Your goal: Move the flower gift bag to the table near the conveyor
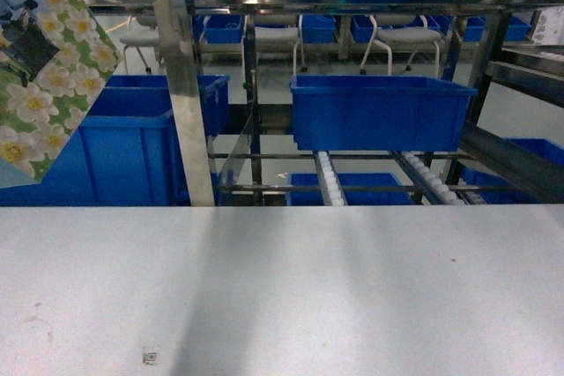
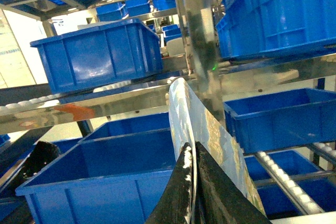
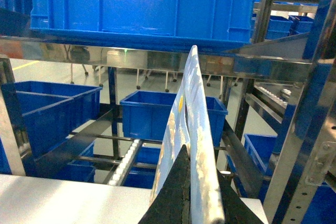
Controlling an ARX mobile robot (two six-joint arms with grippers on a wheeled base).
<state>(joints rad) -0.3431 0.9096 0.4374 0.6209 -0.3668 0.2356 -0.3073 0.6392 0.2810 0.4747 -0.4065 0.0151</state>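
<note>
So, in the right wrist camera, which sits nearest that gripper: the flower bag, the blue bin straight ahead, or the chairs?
1. flower gift bag: centre, pinched in the right gripper.
2. blue bin: ahead in the rack, just left of the bag.
3. chair legs: far background, beyond the rack.

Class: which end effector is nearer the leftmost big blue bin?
Left. The left end effector grips the flower gift bag above that bin; the right end effector, shut on a bag edge, is farther right.
</note>
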